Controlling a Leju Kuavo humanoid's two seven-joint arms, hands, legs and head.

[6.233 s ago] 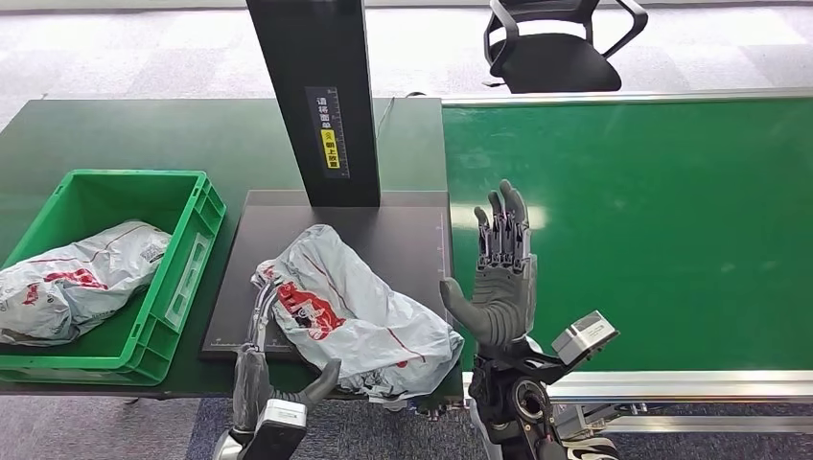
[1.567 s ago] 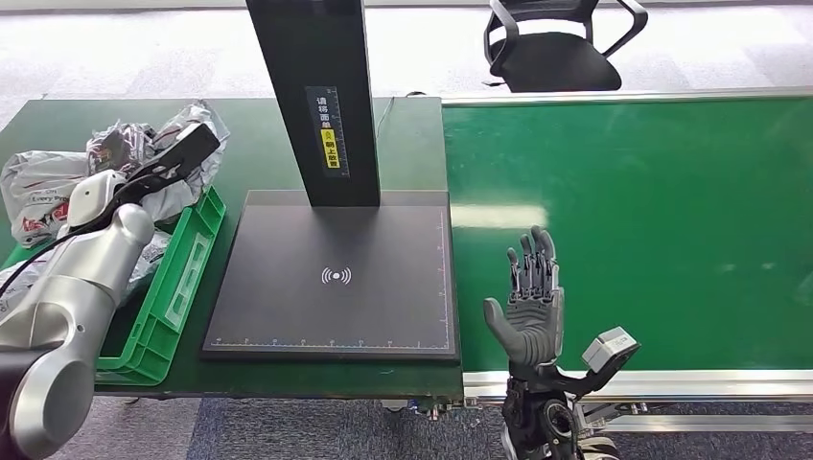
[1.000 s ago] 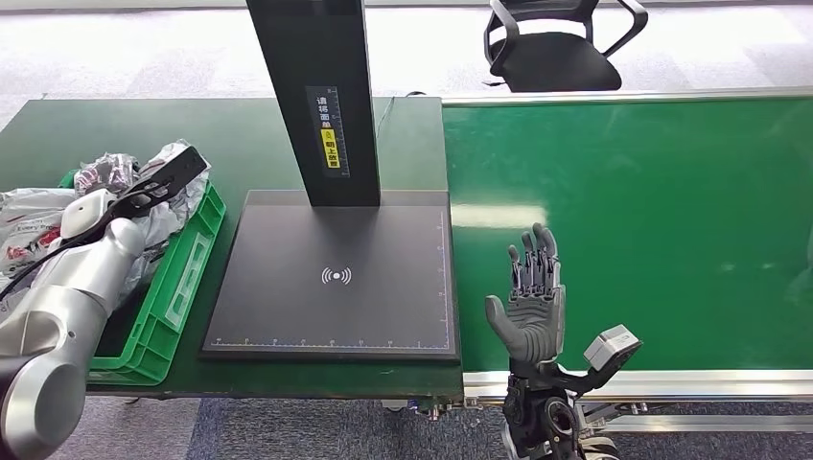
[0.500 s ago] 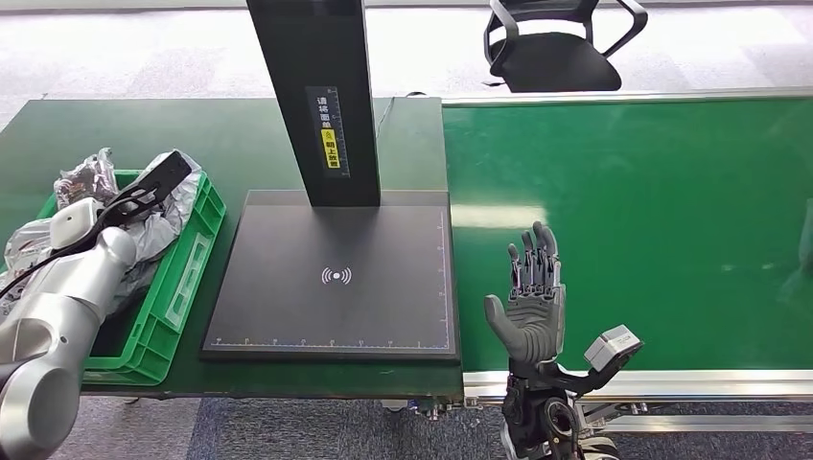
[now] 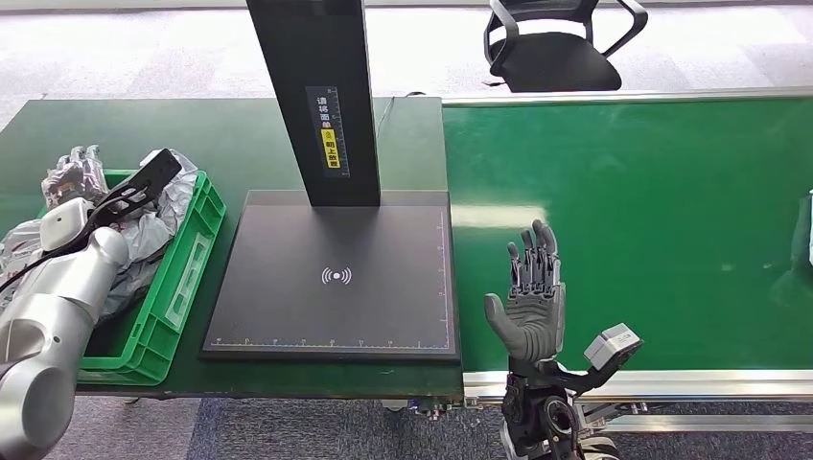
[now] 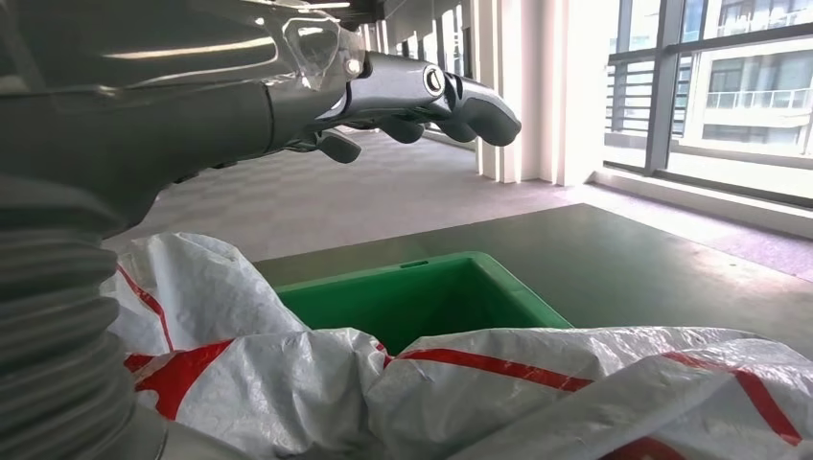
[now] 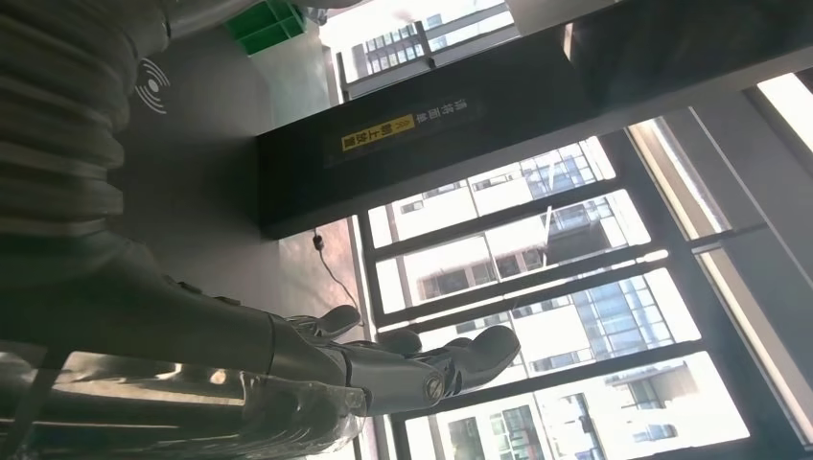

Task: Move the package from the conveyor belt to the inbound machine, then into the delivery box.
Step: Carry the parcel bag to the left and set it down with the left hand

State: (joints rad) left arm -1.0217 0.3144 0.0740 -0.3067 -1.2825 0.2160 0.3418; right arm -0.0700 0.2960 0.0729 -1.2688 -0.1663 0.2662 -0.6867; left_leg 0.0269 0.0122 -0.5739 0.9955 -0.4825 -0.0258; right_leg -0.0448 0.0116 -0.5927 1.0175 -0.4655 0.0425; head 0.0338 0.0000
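My left arm (image 5: pixel 53 307) reaches over the green box (image 5: pixel 187 273) at the left of the table, and the grey-and-red package (image 5: pixel 158 216) lies heaped in the box under my left hand (image 5: pixel 144 182), bulging above the far rim. In the left wrist view, my left hand (image 6: pixel 422 91) hovers above the package (image 6: pixel 537 383) with its fingers extended and apart, touching nothing, so I judge the bag released. The main risk is that the crumpled bag, sitting high on another package beneath it, slides back over the right rim towards the black scanner plate (image 5: pixel 331 278); a finger snagging the loose film as the arm pulls away would cause just that. A second risk lies at the right: a new parcel (image 5: pixel 805 230) is entering at the far right edge of the green conveyor belt (image 5: pixel 623 192), and my right hand (image 5: pixel 527 297), upright with fingers straight and spread and holding nothing, stands well apart from it, so a late reach could miss it. Compared with the earliest frame, the package has left the scanner plate, which now shows its bare symbol; half a second ago my left hand was slightly further right and the parcel at the belt's edge showed less.
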